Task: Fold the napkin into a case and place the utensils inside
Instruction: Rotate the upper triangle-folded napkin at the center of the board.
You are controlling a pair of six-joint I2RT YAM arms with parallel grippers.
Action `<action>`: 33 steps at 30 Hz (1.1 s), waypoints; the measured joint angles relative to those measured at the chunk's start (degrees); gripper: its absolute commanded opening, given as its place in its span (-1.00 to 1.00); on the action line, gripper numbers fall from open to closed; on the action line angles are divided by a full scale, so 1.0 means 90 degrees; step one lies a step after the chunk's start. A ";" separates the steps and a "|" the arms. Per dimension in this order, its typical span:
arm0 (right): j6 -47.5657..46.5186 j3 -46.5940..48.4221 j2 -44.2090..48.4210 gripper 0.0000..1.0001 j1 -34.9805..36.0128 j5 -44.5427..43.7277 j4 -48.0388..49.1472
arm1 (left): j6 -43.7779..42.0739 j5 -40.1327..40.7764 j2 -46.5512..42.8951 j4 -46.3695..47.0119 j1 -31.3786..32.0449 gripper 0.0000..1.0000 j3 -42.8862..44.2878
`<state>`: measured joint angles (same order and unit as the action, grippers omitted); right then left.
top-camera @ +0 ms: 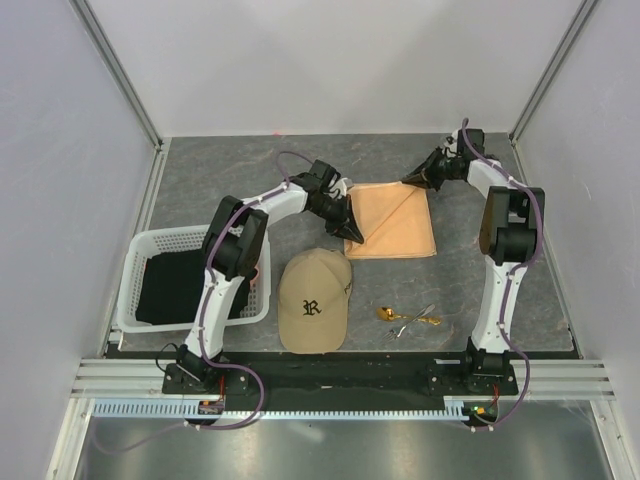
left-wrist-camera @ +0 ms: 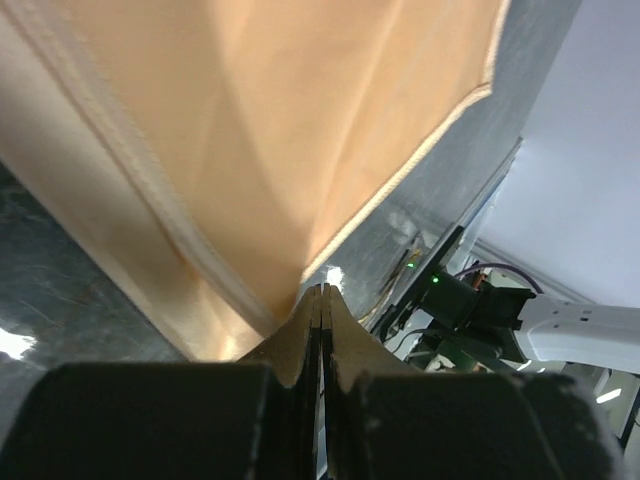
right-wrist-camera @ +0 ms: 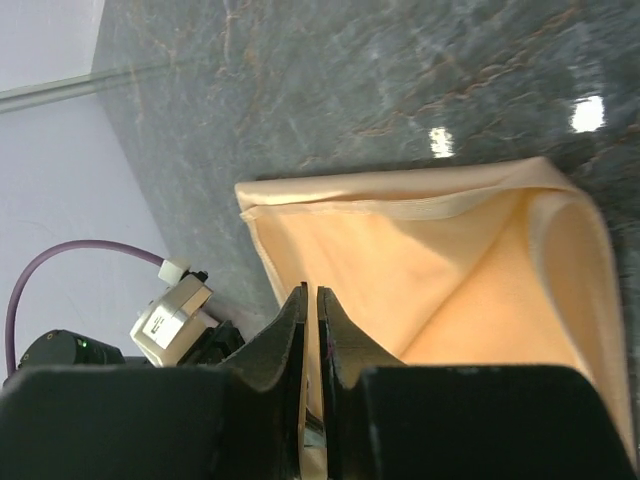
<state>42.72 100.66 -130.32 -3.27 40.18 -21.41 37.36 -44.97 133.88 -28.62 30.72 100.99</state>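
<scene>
Pinching napkin (top-camera: 395,225), both jaws clamped on its corners, cap (top-camera: 314,300) and utensils (top-camera: 408,317) nearby

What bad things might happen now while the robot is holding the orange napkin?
1. The left gripper and right gripper each pinch only a small bit of the napkin, so the thin cloth might slip out.
2. If the arms pull unevenly, the fold may come out crooked.
3. The cap lies close to the left arm and might get nudged.

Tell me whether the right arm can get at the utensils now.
Probably not yet: the right gripper is shut on the napkin, though the utensils lie uncovered near that arm's base.
</scene>
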 measured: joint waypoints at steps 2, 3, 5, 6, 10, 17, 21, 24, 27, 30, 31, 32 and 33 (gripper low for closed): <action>-0.0080 0.0012 -0.0102 -0.76 -0.0058 0.0002 -0.0005 | -0.0073 0.0053 0.0126 -0.0100 -0.0012 -0.92 0.0046; -0.0107 0.0029 -0.0163 -0.75 -0.0083 0.0000 -0.0002 | -0.0119 0.0107 0.0197 -0.0158 -0.0019 -0.92 0.0083; -0.0172 0.0148 -0.0374 -0.77 -0.0119 -0.0015 -0.0005 | -0.0231 0.0206 0.0323 -0.0272 -0.0044 -0.92 0.0134; -0.0199 0.0204 -0.0469 -0.77 -0.0126 -0.0029 -0.0002 | -0.0272 0.0197 0.0381 -0.0330 -0.0049 -0.92 0.0170; -0.0311 0.0454 -0.0906 -0.77 -0.0170 -0.0143 -0.0015 | -0.0476 0.0296 0.0425 -0.0527 -0.0066 -0.92 0.0362; -0.0350 0.0935 -0.1120 -0.65 -0.0206 -0.0056 -0.0019 | -0.0639 0.0376 0.0427 -0.0656 -0.0066 -0.79 0.0440; -0.0401 0.1008 -0.1056 -0.37 -0.0209 -0.0119 -0.0274 | -0.0631 0.0369 0.0313 -0.0765 -0.0085 -0.69 0.0440; -0.0534 0.1013 -0.0826 -0.12 -0.0211 -0.0294 -0.0775 | -0.0624 0.0369 0.0019 -0.0809 -0.0121 -0.56 0.0437; -0.0726 0.0930 -0.0311 0.01 -0.0209 -0.0478 -0.1180 | -0.0610 0.0323 -0.0313 -0.0770 -0.0194 -0.47 0.0442; -0.0855 0.0500 0.0452 0.01 -0.0202 -0.0517 -0.1316 | -0.0607 0.0313 -0.0418 -0.0729 -0.0279 -0.42 0.0493; -0.0894 0.0265 0.0767 -0.02 -0.0177 -0.0520 -0.1348 | -0.0605 0.0316 -0.0418 -0.0704 -0.0308 -0.42 0.0500; -0.0918 0.0087 0.0993 -0.05 -0.0168 -0.0520 -0.1387 | -0.0607 0.0321 -0.0408 -0.0695 -0.0338 -0.42 0.0500; -0.0950 -0.0231 0.1292 -0.10 -0.0143 -0.0520 -0.1348 | -0.0607 0.0323 -0.0379 -0.0699 -0.0376 -0.42 0.0525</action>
<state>34.17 98.59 -118.69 -4.56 35.51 -33.54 31.90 -42.06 130.47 -34.92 27.33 105.71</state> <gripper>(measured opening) 0.495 0.285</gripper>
